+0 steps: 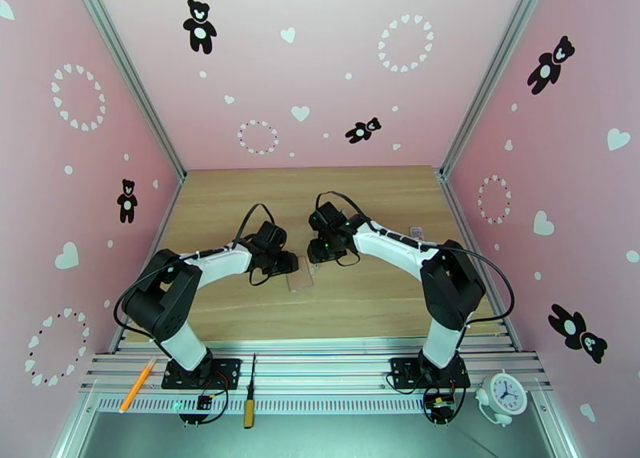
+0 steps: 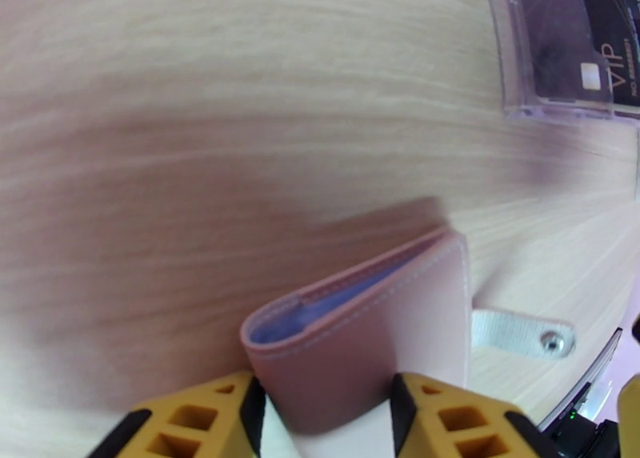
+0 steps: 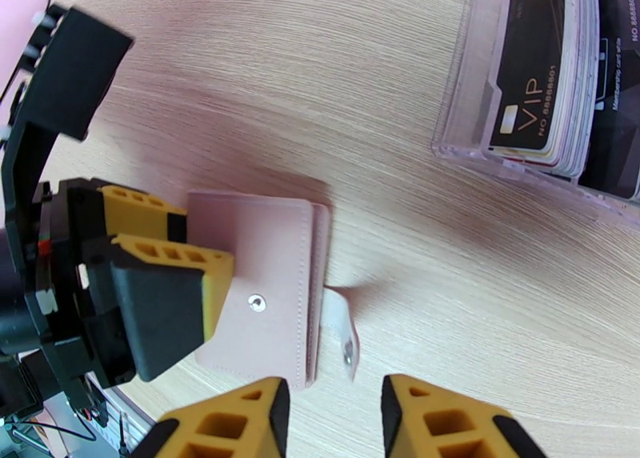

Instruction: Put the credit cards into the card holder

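Observation:
The card holder [image 2: 360,331] is a tan-pink wallet lying at the table's middle [image 1: 300,279]. It gapes slightly, showing bluish sleeves, and its white snap tab [image 3: 342,335] sticks out to the side. My left gripper [image 2: 328,395] is shut on its far left part, one yellow finger [image 2: 200,419] on each side. Just beyond the wallet's tab side, my right gripper [image 3: 332,407] hovers open with nothing between its fingers. The credit cards [image 3: 532,67] are dark, one printed VIP, and stand upright in a clear rack [image 3: 464,143] to the right.
The clear rack [image 1: 416,232] sits near the right arm's forearm. Pink walls close in the table on three sides. A pencil [image 1: 138,385], a screwdriver [image 1: 250,402] and a small white clock [image 1: 504,391] lie on the front rail by the arm bases.

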